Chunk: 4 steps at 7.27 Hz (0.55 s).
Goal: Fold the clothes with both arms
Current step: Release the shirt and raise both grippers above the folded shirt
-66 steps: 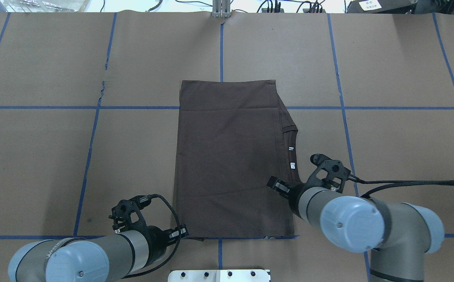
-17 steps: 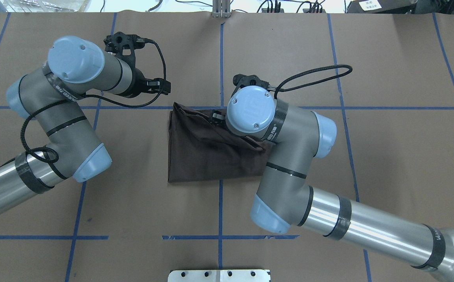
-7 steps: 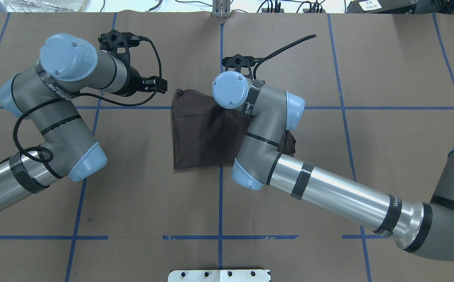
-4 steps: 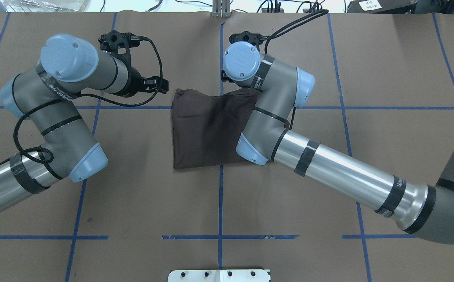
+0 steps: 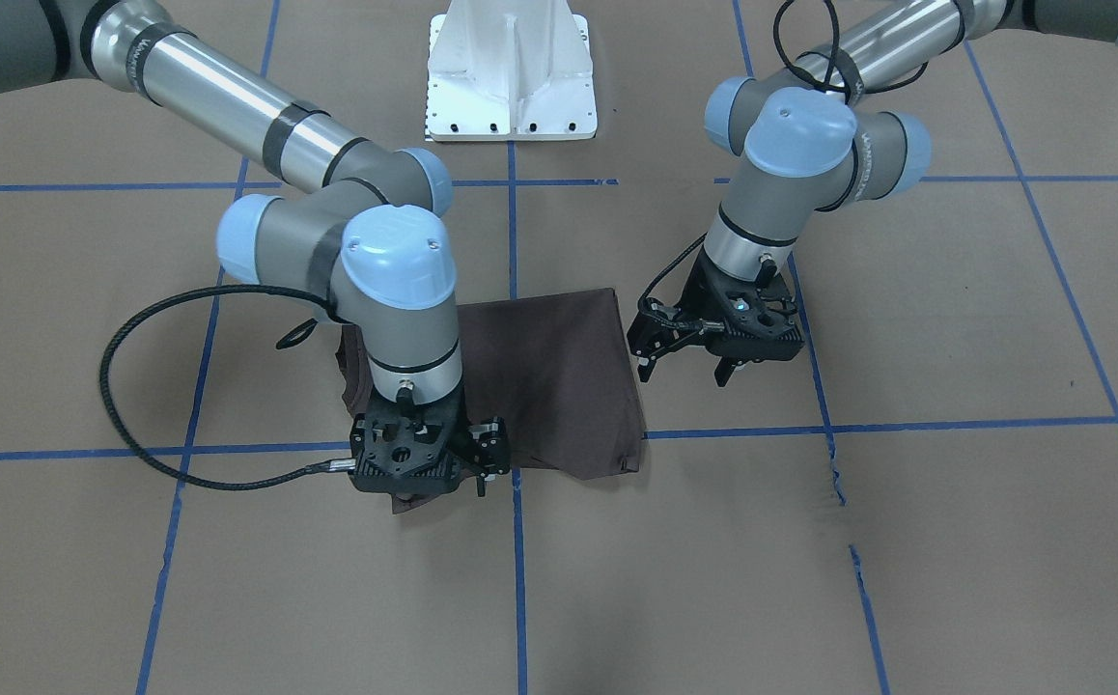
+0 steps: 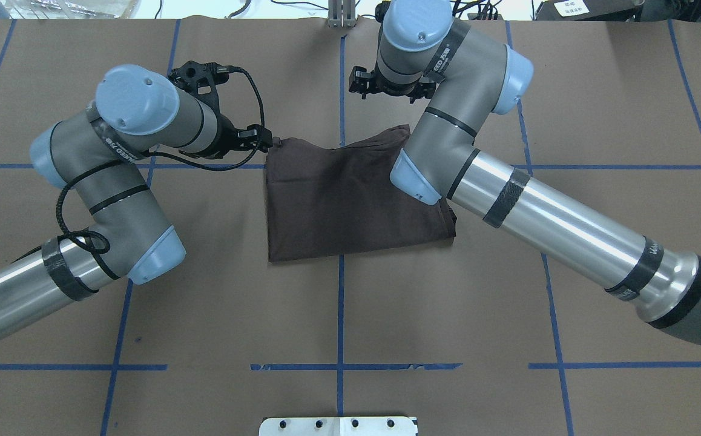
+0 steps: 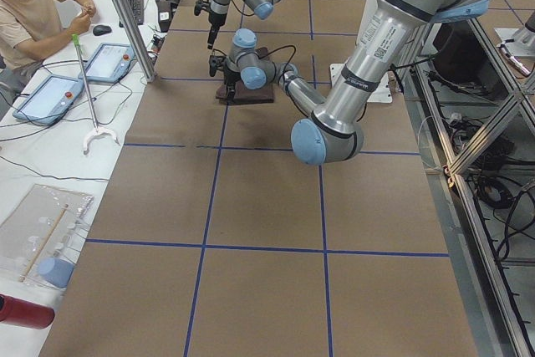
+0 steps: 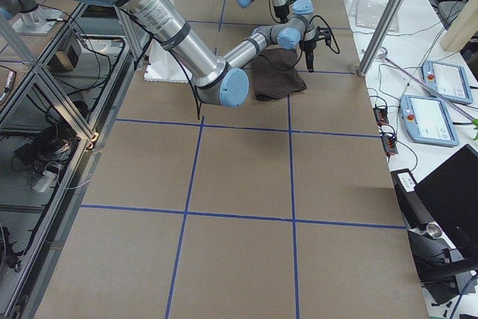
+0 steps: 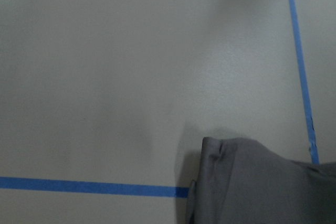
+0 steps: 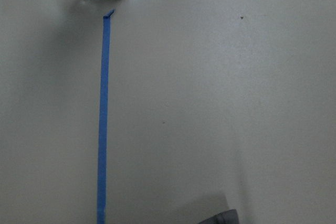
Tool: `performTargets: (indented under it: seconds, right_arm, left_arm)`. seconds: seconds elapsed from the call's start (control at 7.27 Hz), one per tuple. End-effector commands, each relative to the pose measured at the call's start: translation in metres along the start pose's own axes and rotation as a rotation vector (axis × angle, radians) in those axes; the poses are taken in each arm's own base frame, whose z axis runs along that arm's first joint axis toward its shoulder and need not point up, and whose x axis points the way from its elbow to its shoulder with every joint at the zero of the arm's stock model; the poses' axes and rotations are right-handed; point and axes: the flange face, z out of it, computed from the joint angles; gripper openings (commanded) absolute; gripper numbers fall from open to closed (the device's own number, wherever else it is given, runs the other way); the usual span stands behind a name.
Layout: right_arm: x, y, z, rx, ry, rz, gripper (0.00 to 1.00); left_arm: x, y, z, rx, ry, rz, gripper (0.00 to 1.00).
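Black against the brown paper, the left gripper (image 5: 643, 367) hung just beside one far corner of the dark brown T-shirt (image 6: 338, 200). Its fingers were spread wide, but whether they touched the fabric could not be told. The right gripper (image 5: 484, 471) pointed down at a tilt over the opposite far corner and, in the side views, sat lifted above it. Its jaws were wide open too. A bit of that corner showed past the gripper in the front-facing view.

Between the two grippers the T-shirt lay folded into a rough rectangle, its far edge rumpled and uneven. It rested on the brown paper (image 6: 205, 315) covering the table, across a crossing of blue tape lines (image 6: 339, 315). The white pedestal base (image 5: 511, 87) stood at the robot's edge of the table. An operator (image 7: 33, 6) sat at a side desk.
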Motion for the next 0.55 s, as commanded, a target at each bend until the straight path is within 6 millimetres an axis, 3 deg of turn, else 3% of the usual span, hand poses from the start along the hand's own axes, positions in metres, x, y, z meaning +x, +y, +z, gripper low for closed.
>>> performTargets:
  seconds: [0.0, 0.28, 0.41]
  right_arm:
    - [0.017, -0.003, -0.001, -0.003, 0.000, -0.005, 1.00]
    - [0.021, -0.002, 0.001, -0.005, 0.004, -0.002, 1.00]
    - [0.024, -0.002, 0.001, -0.005, 0.006, -0.002, 1.00]
  left_arm:
    - [0.026, -0.014, 0.034, 0.024, -0.011, -0.045, 0.45]
    - [0.022, -0.018, 0.064, 0.045, -0.019, -0.042, 0.45]
    - [0.028, -0.020, 0.064, 0.052, -0.017, -0.038, 0.41]
